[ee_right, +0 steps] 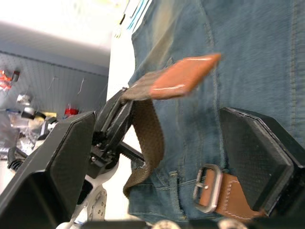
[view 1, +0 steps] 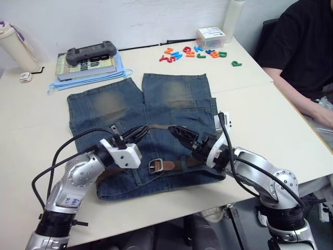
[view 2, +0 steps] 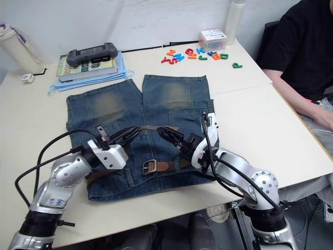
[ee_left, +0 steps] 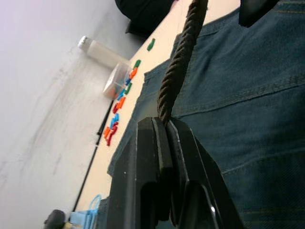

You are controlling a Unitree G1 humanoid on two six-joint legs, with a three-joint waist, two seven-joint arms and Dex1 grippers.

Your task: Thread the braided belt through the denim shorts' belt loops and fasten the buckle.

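Note:
The denim shorts (view 1: 171, 99) lie flat on the table, waistband toward me. The braided belt (view 1: 158, 126) runs along the waistband, and its silver buckle (view 1: 155, 165) on a tan leather end rests at the middle front. My left gripper (view 1: 138, 133) is shut on the brown strap (ee_left: 180, 67) well above the shorts, left of centre. The strap's tan tip (ee_right: 183, 76) sticks out free over the denim. My right gripper (view 1: 179, 134) hovers open to the right of that tip, jaws wide apart, holding nothing. One belt loop (ee_right: 174, 183) shows by the buckle.
A book stack with a game controller (view 1: 88, 52) and blue masks sits at the back left, and a bottle (view 1: 15, 44) stands further left. Coloured letters (view 1: 195, 52) and a clear box (view 1: 210, 36) lie at the back right. A person in black (view 1: 302, 47) sits at the right table edge.

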